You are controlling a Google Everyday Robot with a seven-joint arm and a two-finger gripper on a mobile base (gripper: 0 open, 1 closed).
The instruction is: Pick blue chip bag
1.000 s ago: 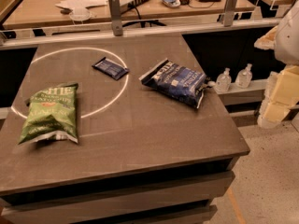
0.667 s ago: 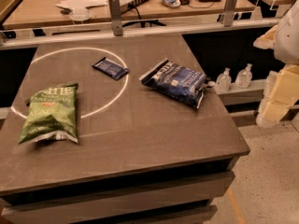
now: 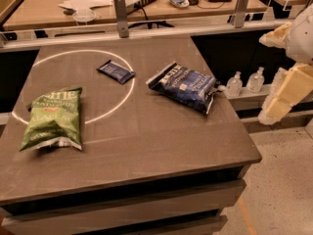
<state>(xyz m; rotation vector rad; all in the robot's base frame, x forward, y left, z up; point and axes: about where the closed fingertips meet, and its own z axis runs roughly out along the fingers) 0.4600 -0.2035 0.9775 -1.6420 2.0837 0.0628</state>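
One blue chip bag point(image 3: 185, 86), long axis upper-left to lower-right; end effector point(image 3: 282, 98) far right, grip: open.

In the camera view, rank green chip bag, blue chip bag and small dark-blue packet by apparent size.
Largest, unranked: green chip bag and blue chip bag look alike, green nearer the camera.
Smallest: small dark-blue packet.
The gripper hangs right of the table, apart from all three.
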